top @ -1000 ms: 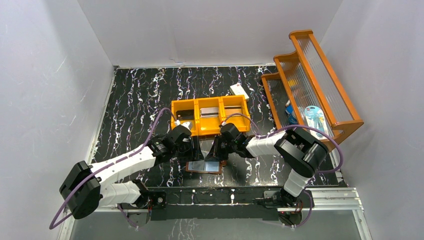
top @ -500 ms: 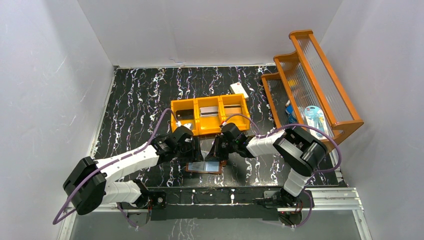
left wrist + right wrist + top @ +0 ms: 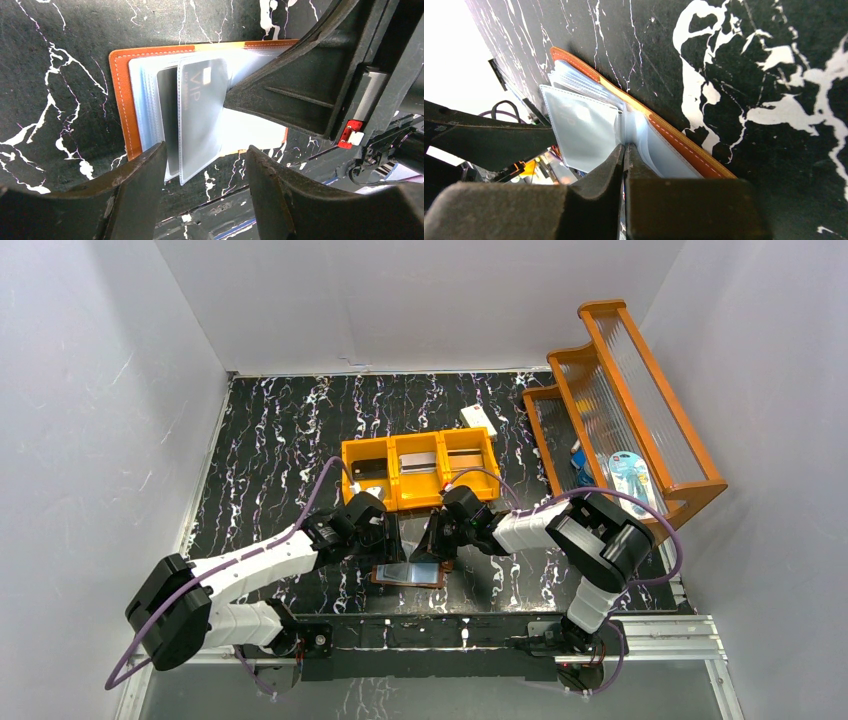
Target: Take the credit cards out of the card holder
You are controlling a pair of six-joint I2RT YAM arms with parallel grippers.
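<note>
Your left gripper (image 3: 205,150) hangs spread over the wallet (image 3: 122,100). Closed right gripper (image 3: 232,97) sits on its right half, blocking that side. Tray (image 3: 415,503) close behind. Open table (image 3: 270,430) beyond it.

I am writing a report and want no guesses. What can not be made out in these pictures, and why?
- Number of cards in the card holder: left wrist view, overlapping sleeves hide those behind the VIP card.
- The card holder's far half: left wrist view, the right fingers cover it.
- Whether the right fingers pinch a sleeve: right wrist view, their tips hide it.
- Contents of the orange tray: top view, too small.
</note>
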